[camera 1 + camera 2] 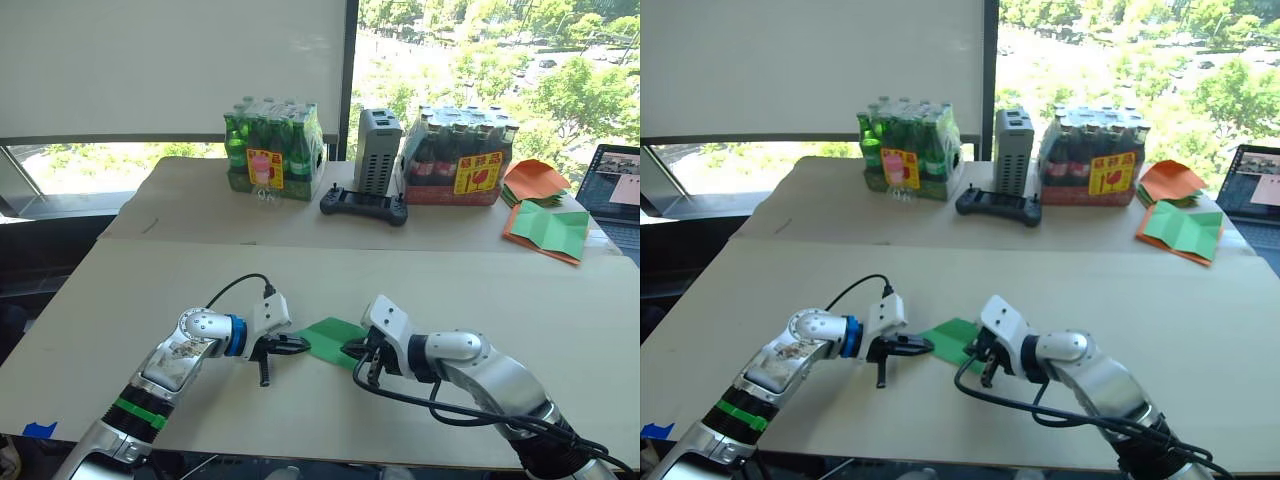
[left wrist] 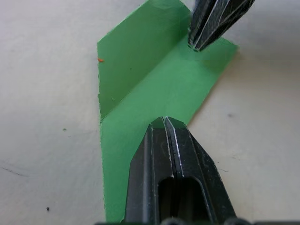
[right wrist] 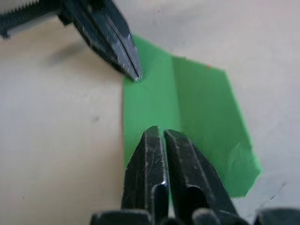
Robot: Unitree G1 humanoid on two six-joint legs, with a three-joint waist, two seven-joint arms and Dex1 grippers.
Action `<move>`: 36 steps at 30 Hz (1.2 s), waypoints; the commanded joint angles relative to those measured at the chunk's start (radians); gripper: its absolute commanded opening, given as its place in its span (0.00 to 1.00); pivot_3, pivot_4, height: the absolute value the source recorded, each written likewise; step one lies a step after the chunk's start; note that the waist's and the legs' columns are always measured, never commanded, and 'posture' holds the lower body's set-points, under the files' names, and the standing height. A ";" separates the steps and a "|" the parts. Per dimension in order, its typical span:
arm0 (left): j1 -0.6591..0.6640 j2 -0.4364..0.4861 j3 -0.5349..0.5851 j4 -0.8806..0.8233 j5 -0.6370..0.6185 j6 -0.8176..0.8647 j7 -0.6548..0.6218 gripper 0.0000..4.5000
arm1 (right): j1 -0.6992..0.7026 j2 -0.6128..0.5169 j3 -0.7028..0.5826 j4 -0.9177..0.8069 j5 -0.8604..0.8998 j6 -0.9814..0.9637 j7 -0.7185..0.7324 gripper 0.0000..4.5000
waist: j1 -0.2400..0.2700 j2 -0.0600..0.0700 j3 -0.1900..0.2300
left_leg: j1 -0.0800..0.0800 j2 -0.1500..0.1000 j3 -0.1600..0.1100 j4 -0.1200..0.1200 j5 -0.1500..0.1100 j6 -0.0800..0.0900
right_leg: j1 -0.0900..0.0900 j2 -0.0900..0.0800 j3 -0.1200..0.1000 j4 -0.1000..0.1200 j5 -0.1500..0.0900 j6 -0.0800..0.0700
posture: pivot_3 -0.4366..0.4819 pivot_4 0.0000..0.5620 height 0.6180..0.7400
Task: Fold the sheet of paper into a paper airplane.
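Left claw point(image 2: 165, 123) and right claw point(image 3: 159, 133) both pressed together, tips on sheet of paper point(image 1: 335, 338) between them

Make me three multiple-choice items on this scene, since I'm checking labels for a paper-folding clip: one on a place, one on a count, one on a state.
1. Where does the sheet of paper lie?
A. On the near table, between the two end effectors
B. On the far table, beside the laptop
C. On top of a bottle pack

2. How many shrink-wrapped bottle packs stand on the far table?
A. One
B. Two
C. Four

3. What state are the left end effector's fingers in?
A. Wide open above the paper
B. Shut, tips on the paper
C. Holding the black controller

Answers:
1 A: the green sheet rests flat between the left end effector and the right end effector.
2 B: a green bottle pack and a dark bottle pack stand there.
3 B: the left wrist view shows its fingers together on the sheet.
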 commanded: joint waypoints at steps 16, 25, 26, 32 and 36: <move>0.020 -0.009 -0.027 0.012 0.047 0.016 0.020 0.00 | 0.021 0.020 -0.205 0.046 0.152 0.123 -0.041 0.65 | 0.007 0.000 0.000 | 0.000 0.000 0.000 0.000 0.000 0.000 | 0.000 0.000 0.000 0.000 0.000 0.000 | 0.48 0.27 0.47; 0.018 -0.009 -0.025 0.009 0.048 0.013 0.020 0.00 | 0.050 0.044 -0.285 0.023 0.262 0.259 -0.071 0.65 | 0.008 0.000 0.000 | 0.000 0.000 0.000 0.000 0.000 0.000 | 0.000 0.000 0.000 0.000 0.000 0.000 | 0.48 0.27 0.47; 0.018 -0.009 -0.026 0.009 0.048 0.013 0.020 0.00 | 0.052 0.053 -0.291 0.024 0.274 0.269 -0.077 0.65 | 0.008 0.000 0.000 | 0.000 0.000 0.000 0.000 0.000 0.000 | 0.000 0.000 0.000 0.000 0.000 0.000 | 0.48 0.27 0.47; 0.014 -0.010 -0.026 0.010 0.051 0.013 0.019 0.00 | 0.051 0.107 -0.326 0.034 0.332 0.320 -0.117 0.65 | 0.008 0.000 0.000 | 0.000 0.000 0.000 0.000 0.000 0.000 | 0.000 0.000 0.000 0.000 0.000 0.000 | 0.48 0.27 0.47; 0.013 -0.010 -0.026 0.007 0.051 0.015 0.020 0.00 | 0.048 0.149 -0.363 0.044 0.376 0.353 -0.152 0.65 | 0.008 0.000 0.000 | 0.000 0.000 0.000 0.000 0.000 0.000 | 0.000 -0.001 0.000 0.000 0.000 0.000 | 0.48 0.27 0.47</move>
